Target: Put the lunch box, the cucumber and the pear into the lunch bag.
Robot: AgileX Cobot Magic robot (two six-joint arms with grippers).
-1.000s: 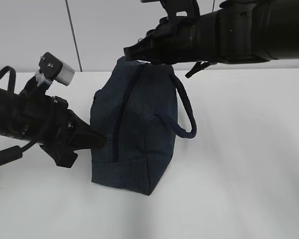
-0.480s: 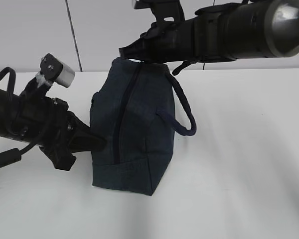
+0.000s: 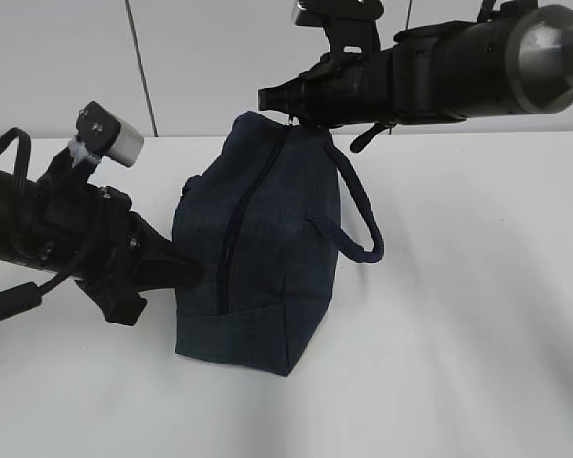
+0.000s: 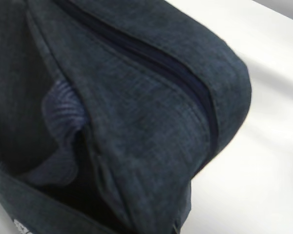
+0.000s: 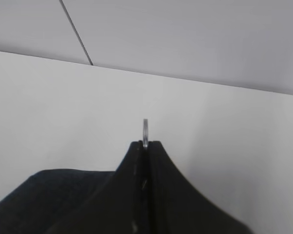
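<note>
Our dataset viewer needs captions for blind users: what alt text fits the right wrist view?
The right end effector, its two dark fingers pressed together, pinches a thin silver ring pull that sticks up edge-on between them. Beyond lie a white table and a pale wall; a corner of the dark navy lunch bag shows at lower left.
</note>
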